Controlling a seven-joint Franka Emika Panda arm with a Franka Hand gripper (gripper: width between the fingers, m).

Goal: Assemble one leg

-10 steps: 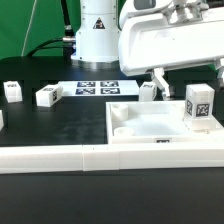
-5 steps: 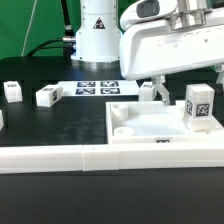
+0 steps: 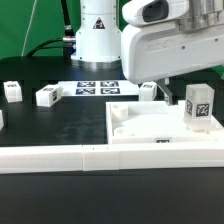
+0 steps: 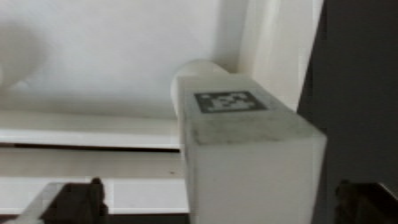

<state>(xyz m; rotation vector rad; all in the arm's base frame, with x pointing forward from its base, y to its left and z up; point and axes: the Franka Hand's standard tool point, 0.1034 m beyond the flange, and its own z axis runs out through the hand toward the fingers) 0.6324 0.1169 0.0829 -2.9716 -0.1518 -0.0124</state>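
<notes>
— Spotted the leg point(image 3: 198, 106)?
— Yes. Standing upright at the right end of the tray point(image 3: 140, 128) in the exterior view, tagged face turned to the near side, another tag facing the wrist camera.
— And the gripper point(image 4: 214, 203)?
— Hanging directly above that leg, under the big white arm point(image 3: 170, 45). Showing fingers point(image 4: 75, 200) spread wide in the wrist view, one on each side of the block, touching neither side. Pinching nothing.
— Any contact with the tray?
— Cannot tell from either view.
— Seeing anything else on the black table point(image 3: 60, 125)?
— A spare leg point(image 3: 12, 91) far off on the exterior view's left, a second spare leg point(image 3: 47, 96) near it but apart, and a third spare leg point(image 3: 148, 90) just beyond the tray's far rim, partly hidden by the arm. Also the marker board point(image 3: 97, 88), lying flat between the second and third. Along the near side, a long white border strip point(image 3: 50, 158), reaching across in front of the tray.
</notes>
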